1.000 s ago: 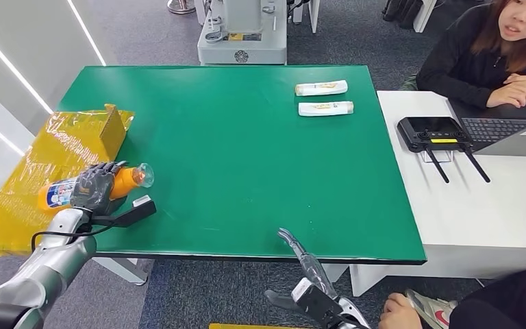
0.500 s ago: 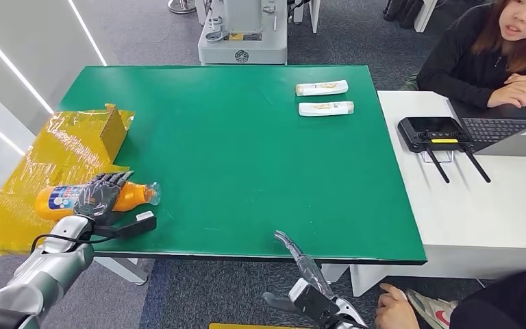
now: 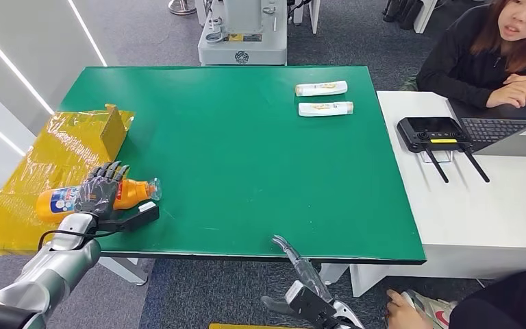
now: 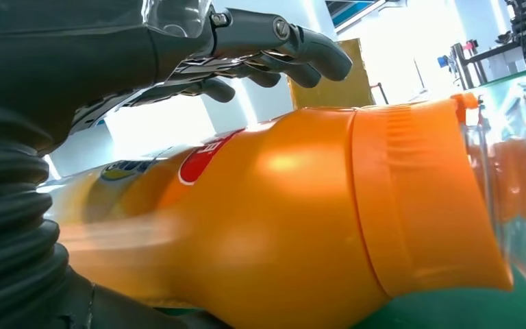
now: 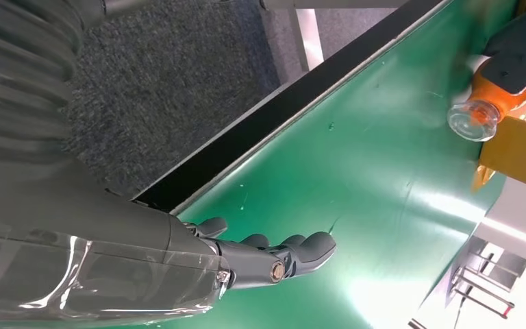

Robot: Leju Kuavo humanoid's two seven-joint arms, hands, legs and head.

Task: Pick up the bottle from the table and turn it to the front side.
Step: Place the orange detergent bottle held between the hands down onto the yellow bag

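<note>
Bottle: orange plastic bottle with clear cap (image 3: 96, 195) lies on its side at the green table (image 3: 246, 157) left edge — partly over yellow wrapped cardboard (image 3: 48, 171).
Left hand (image 3: 99, 188): fingers open over the bottle's middle — not holding it.
Right hand (image 3: 301, 264): empty, fingers extended, above the front edge.

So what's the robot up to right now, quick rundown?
Left hand is open over the orange bottle, lying on its side at the green table's left edge. Right hand open, low at the near edge. Nothing in the way.
</note>
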